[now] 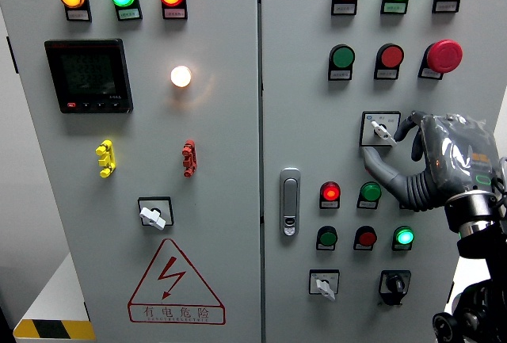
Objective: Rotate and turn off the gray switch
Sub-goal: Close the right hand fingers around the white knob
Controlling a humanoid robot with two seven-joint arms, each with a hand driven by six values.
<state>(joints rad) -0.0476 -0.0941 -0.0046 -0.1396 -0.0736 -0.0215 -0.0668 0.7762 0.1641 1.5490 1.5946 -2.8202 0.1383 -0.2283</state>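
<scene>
Bright, even light, sharp focus. White lamp [181, 76] blown out w/ warm glow on gray panel [222, 161]. Soft shadows under buttons; slight tilt at edges.

The gray rotary switch [381, 130] sits on the right-hand door of the control cabinet, in the middle band of that panel. It has a small pale gray knob set on a square black plate with a white face and a thin label strip along the top. The knob's pointer is tilted, its tip aimed down and to the right. It lies just below a row of green and red push buttons and above a lit red lamp. The print on its label is too small to read.
</scene>
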